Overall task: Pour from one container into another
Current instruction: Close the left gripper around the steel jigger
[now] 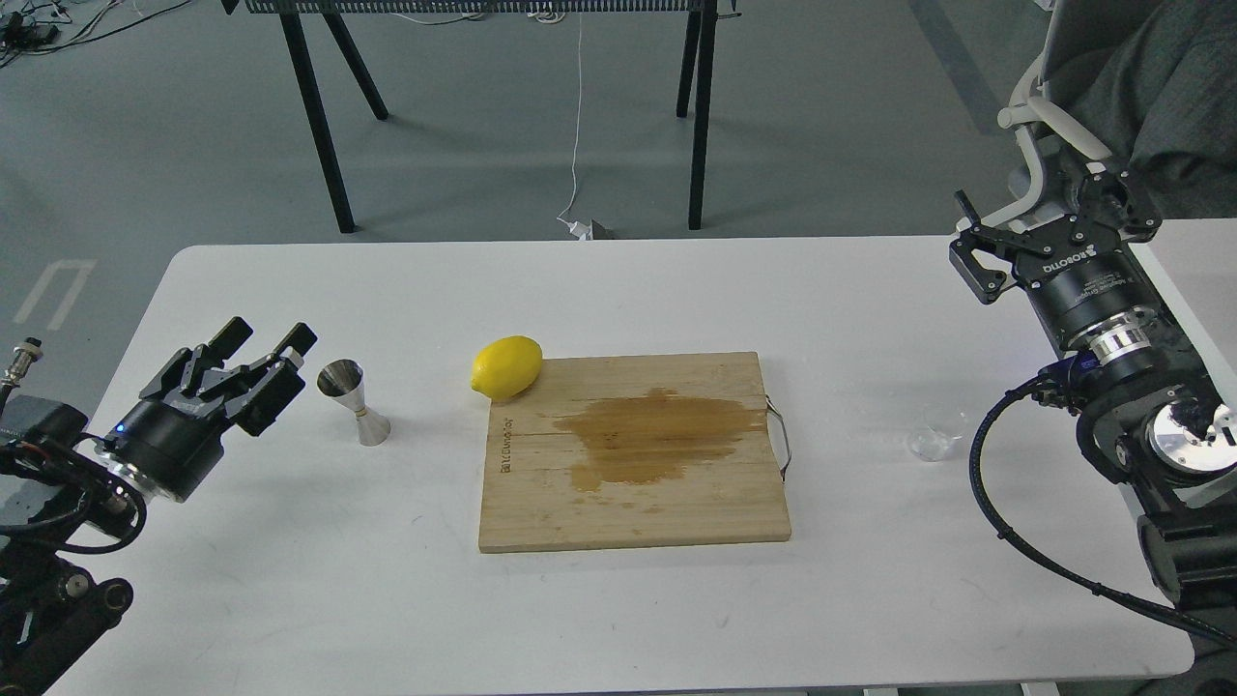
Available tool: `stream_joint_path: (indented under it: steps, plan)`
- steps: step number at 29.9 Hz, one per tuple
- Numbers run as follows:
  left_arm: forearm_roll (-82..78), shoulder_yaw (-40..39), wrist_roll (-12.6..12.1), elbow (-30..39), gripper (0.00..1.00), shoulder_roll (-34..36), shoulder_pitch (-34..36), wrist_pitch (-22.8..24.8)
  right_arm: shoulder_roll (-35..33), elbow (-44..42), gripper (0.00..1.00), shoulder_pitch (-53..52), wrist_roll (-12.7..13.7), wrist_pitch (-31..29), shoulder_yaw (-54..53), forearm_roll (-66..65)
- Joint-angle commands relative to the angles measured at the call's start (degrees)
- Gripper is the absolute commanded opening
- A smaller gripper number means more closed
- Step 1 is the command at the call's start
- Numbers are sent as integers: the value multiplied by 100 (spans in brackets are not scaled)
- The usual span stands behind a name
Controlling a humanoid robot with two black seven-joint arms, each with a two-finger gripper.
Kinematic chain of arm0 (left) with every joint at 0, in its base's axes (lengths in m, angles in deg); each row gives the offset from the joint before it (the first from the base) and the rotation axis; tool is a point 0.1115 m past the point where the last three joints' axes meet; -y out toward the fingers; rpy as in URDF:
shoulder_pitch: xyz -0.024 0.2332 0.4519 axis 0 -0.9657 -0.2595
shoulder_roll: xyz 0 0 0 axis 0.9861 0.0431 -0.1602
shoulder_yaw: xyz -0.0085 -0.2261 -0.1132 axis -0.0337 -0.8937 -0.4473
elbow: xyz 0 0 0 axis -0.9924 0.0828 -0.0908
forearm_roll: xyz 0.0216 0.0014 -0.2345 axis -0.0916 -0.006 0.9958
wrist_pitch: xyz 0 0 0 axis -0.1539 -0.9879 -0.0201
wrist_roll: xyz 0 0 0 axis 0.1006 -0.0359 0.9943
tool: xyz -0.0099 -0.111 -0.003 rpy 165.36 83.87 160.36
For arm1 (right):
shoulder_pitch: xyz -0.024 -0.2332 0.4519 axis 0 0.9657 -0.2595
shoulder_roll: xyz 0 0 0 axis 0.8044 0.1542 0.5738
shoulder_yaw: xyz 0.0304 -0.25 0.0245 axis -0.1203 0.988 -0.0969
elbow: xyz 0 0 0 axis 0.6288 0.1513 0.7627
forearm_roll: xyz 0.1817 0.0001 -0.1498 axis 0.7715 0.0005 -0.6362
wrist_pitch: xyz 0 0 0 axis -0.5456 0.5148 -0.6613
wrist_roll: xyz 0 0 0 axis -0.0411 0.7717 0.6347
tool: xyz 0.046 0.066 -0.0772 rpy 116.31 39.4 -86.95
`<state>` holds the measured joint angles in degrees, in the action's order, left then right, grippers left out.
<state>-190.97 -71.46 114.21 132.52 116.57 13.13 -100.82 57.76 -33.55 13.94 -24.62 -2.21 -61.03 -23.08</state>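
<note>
**Pre-grasp state — glass cup to jigger**

The glass cup (pixel 935 432) is seen upright on the white worktop (pixel 618 619), right of the cutting board (pixel 633 454) and well apart from the jigger (pixel 353 401), which stands left of the lemon (pixel 506 367). Both vessels are untouched. The left hand (pixel 273 340) is held open just beside the jigger; the right hand (pixel 969 242) — raised above the worktop — is open and empty. The cup is judged light, rigid, fragile and slippery; a gentle grip across its side wall is advised.
</note>
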Motion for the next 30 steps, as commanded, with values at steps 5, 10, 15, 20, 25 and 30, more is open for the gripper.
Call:
stream_joint_path:
  steps: [5, 10, 15, 20, 25, 30]
  plan:
    - [-418, 29, 0, -75, 99, -294, -367, 1, -9, 15, 99, 1, 0, 0, -9, 0]
    - [-577, 240, 0, -303, 99, -505, -375, 1, -9, 15, 99, 1, 0, 0, -9, 9]
    - [-577, 425, 0, -716, 99, -567, -305, 1, -26, 24, 99, 9, 0, 0, -18, 9]
    - [-568, 443, 0, -989, 99, -654, -165, 36, -35, 24, 99, 9, 0, 0, -27, 9]
    - [-560, 609, 0, -1095, 99, -760, 28, 45, -35, 24, 99, 9, 0, 0, -27, 9]
    - [-542, 794, 0, -1349, 99, -945, 310, 45, -35, 24, 99, 9, 0, 0, -62, 9]
